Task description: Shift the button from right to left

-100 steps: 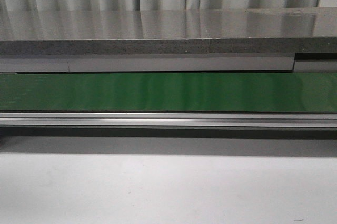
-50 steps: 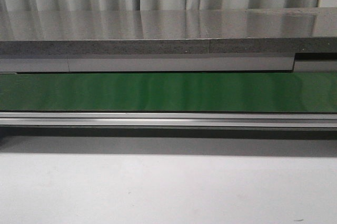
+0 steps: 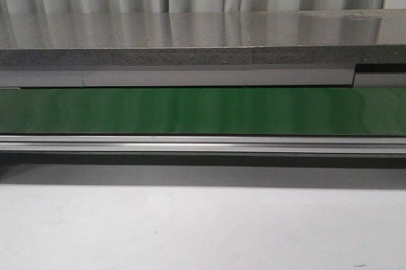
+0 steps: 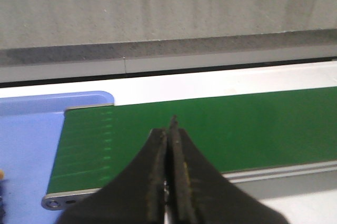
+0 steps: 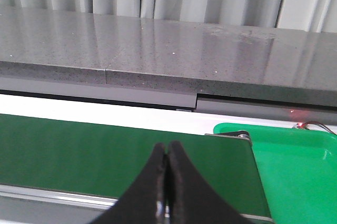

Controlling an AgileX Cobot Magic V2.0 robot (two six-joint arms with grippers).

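A green conveyor belt (image 3: 203,111) runs between a grey stone-like counter (image 3: 190,32) and a pale table (image 3: 203,232). Both the left gripper (image 4: 168,129) and right gripper (image 5: 167,153) hang pressed together above it, holding nothing. The button appears in no view.

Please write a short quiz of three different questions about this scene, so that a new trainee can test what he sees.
1. True or false: the button is visible on the green conveyor belt.
2. Multiple choice: the left gripper is A) open, B) shut with nothing between its fingers, C) shut on the button.
3. Which colour is the tray at the belt's end in the right wrist view?

Key:
1. False; no button shows in any view.
2. B; the right gripper is shut too.
3. Green; the left wrist view shows a blue tray.
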